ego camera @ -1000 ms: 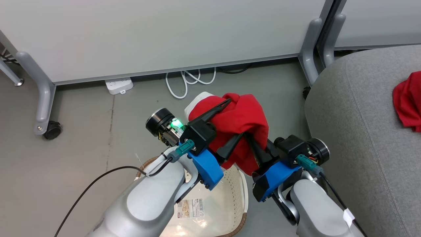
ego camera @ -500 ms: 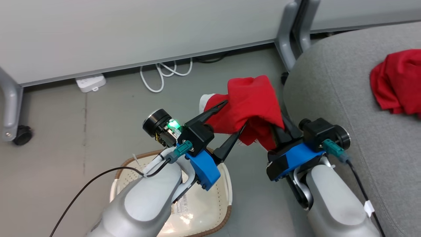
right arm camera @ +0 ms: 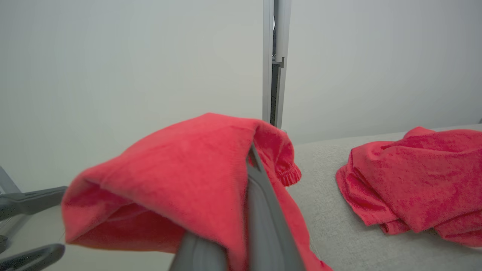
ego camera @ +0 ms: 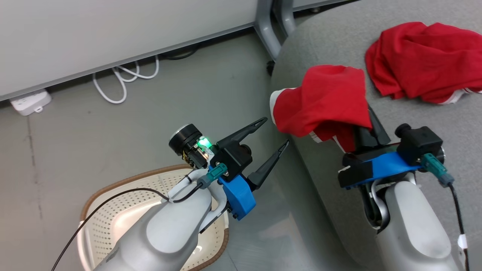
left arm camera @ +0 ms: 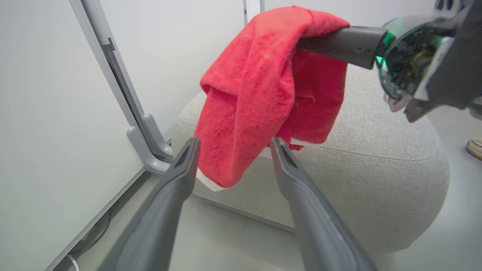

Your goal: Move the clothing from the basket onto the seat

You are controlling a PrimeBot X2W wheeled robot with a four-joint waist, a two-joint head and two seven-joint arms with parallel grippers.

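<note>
One piece of red clothing [ego camera: 324, 98] hangs draped over my right gripper [ego camera: 367, 122], which is shut on it above the left edge of the grey seat [ego camera: 452, 116]. In the right wrist view this clothing [right arm camera: 180, 177] covers most of that gripper [right arm camera: 244, 180]. A second red piece of clothing [ego camera: 425, 60] lies bunched on the seat further right. My left gripper [ego camera: 276, 131] is open, a little left of the held cloth, holding nothing. The cream basket [ego camera: 113, 184] stands on the floor under my left forearm. The part of its inside that shows is bare.
White partition panels on grey legs [ego camera: 267, 26] stand behind the seat. A power strip [ego camera: 29, 102] and looped white cables [ego camera: 124, 79] lie on the floor by the panel. A shoe [left arm camera: 475, 145] shows at the edge of the left wrist view.
The head camera has swung right. My right gripper carried the red clothing from above the basket to the seat's edge. My open left gripper no longer touches the cloth.
</note>
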